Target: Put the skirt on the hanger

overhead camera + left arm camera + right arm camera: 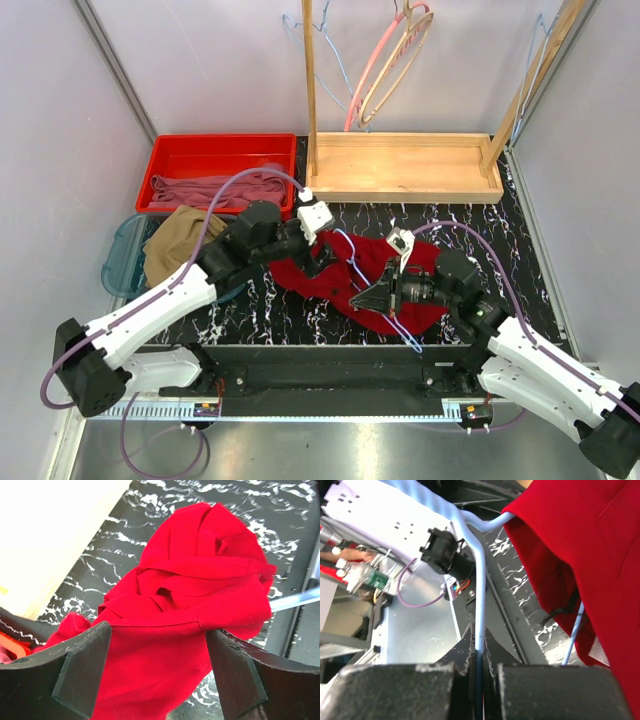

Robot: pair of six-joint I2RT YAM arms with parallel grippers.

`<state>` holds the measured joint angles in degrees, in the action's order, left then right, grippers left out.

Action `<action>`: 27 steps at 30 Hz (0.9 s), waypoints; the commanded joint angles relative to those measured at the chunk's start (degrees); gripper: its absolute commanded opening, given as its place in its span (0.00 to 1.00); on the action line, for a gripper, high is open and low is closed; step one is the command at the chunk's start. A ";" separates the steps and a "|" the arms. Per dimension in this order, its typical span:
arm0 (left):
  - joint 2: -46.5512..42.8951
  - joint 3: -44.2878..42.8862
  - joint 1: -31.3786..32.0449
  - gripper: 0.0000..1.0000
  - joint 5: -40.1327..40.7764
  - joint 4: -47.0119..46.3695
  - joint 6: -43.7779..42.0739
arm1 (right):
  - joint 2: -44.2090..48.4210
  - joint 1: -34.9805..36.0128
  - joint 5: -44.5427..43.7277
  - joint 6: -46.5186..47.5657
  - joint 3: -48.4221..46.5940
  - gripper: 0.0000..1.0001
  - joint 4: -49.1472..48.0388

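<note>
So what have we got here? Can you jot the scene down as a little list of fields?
left gripper: open, over the red garment
right gripper: shut on the blue wire hanger
blue wire hanger: runs in under the red garment's edge
tan skirt: on the blue tub, no gripper on it
red tray: holds a mauve cloth

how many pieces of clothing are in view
3: a red garment on the blue hanger, a tan skirt in the blue tub at left, a mauve cloth in the red bin. More may be hidden underneath.
</note>
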<state>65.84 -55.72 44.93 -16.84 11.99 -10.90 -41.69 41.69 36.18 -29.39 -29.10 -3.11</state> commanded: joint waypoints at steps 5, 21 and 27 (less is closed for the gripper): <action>-4.58 -0.44 0.69 0.84 -6.10 0.84 0.35 | 0.56 0.32 5.74 1.44 -5.09 0.00 2.41; -3.54 -1.58 0.60 0.75 -21.03 2.25 -1.23 | -1.46 0.32 11.10 -0.76 -6.23 0.00 0.30; 0.07 -2.98 0.69 0.53 -27.54 6.99 -3.34 | -1.29 0.32 10.93 -0.85 -6.49 0.00 0.13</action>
<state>63.42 -55.81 45.34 -36.29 17.30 -12.12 -43.51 41.69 44.75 -30.30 -32.25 1.58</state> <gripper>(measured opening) 0.584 0.025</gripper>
